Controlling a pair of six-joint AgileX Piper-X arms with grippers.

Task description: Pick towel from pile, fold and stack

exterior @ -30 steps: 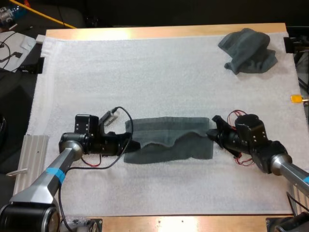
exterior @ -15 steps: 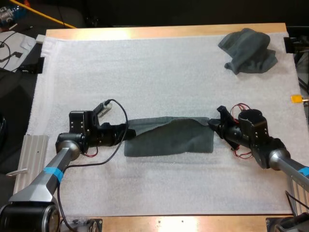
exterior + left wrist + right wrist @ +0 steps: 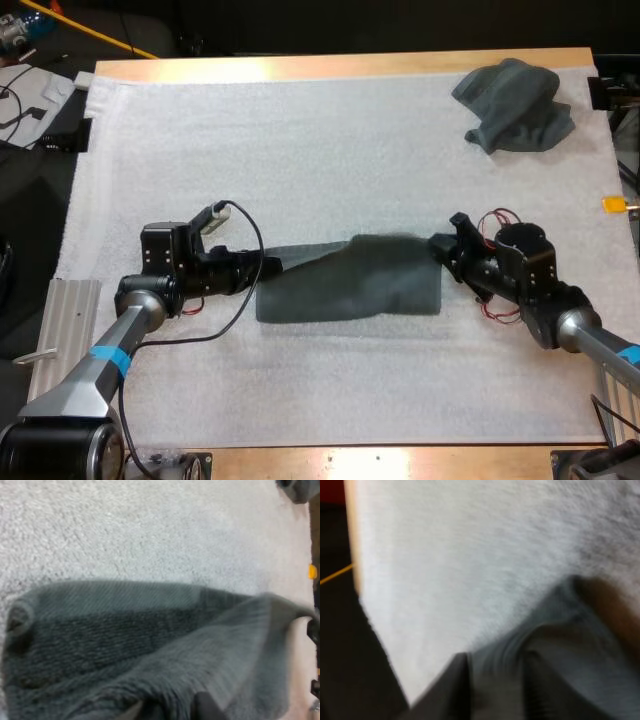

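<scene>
the dark towel lies near the middle of the white mat, soft, light and floppy, so i think it is best held by its far corners, where the left fingers and right fingers pinch it tight.

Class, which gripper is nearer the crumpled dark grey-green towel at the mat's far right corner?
Right. The right gripper grips the end of the flat grey-green towel nearest the crumpled towel; the left gripper holds its opposite end.
</scene>
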